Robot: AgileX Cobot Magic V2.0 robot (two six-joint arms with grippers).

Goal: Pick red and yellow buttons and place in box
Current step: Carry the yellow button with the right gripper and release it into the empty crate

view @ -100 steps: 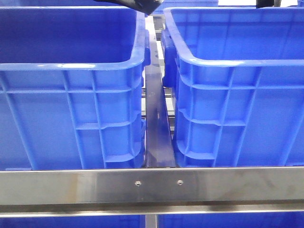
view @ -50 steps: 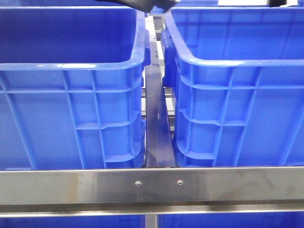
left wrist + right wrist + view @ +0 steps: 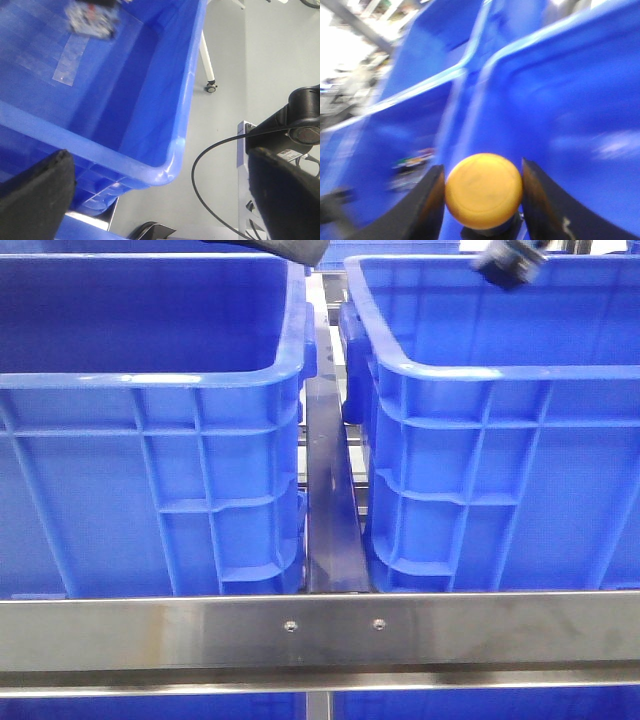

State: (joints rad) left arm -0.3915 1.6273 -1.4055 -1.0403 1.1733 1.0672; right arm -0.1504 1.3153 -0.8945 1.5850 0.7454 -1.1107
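Front view: two blue crates stand side by side on a steel rack, the left crate [image 3: 150, 440] and the right crate [image 3: 500, 440] split by a metal bar [image 3: 328, 500] running away from the camera, with a steel rail [image 3: 320, 635] across the near edge. A dark piece of the left arm [image 3: 285, 248] shows at the top over the left crate's far right corner. The right gripper [image 3: 505, 262] shows blurred above the right crate's far side; its jaws cannot be made out here.

Left wrist view: the left gripper [image 3: 160, 195] has its jaws wide apart, empty, with one finger [image 3: 35, 195] over a crate's rim [image 3: 170, 165] and the other over grey floor. Inside that crate lies a strip of clear tape [image 3: 70, 57], and beyond it shows a blurred patch; what it is cannot be told.

Right wrist view: the right gripper [image 3: 484, 192] is clamped on the yellow button [image 3: 483, 190], its round flat face turned to the camera, a dark finger [image 3: 427, 202] pressed to each edge. Being round, it has no long axis. Blurred blue crate walls lie behind it. The red button is not identifiable in any view.
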